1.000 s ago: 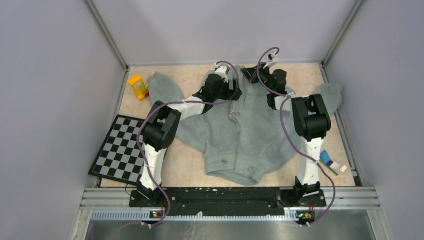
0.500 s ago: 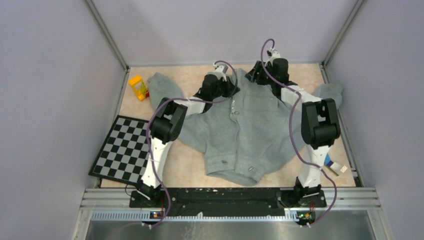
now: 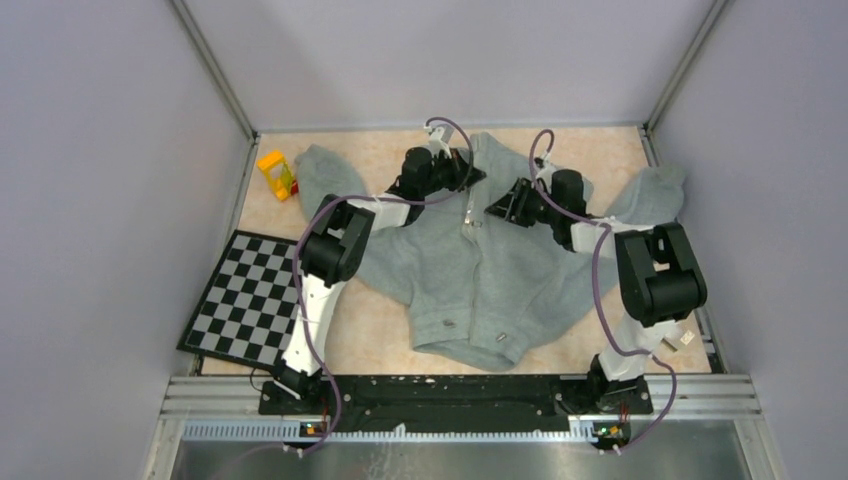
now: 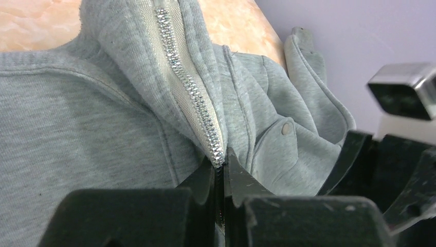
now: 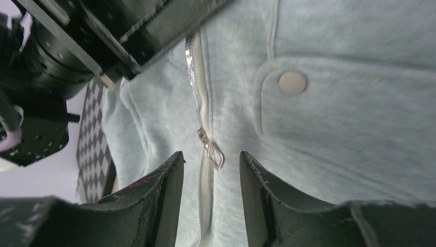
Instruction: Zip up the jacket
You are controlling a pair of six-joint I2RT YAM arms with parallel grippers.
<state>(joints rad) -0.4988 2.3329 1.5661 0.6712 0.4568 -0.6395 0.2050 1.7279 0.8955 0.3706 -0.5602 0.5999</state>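
Note:
The grey fleece jacket [image 3: 480, 270] lies spread front-up on the table, its lower front zipped and the collar end apart. My left gripper [image 3: 468, 178] is at the collar. In the left wrist view it [image 4: 221, 162] is shut on the jacket's zipper edge, with the silver teeth [image 4: 190, 82] running away from the jaws. My right gripper [image 3: 498, 210] hovers over the chest, open. In the right wrist view the metal zipper pull [image 5: 215, 153] lies between its spread fingertips [image 5: 175, 164], untouched. A snap button [image 5: 292, 82] sits on the pocket flap beside it.
A yellow toy block [image 3: 275, 172] stands at the back left by the jacket's sleeve. A black-and-white checkerboard [image 3: 243, 297] lies at the left. A small white item [image 3: 686, 338] sits near the right arm's base. Grey walls close in the table.
My left gripper has closed on the zipper edge at the collar. My right gripper has opened, left the far collar and come back over the chest to the zipper pull.

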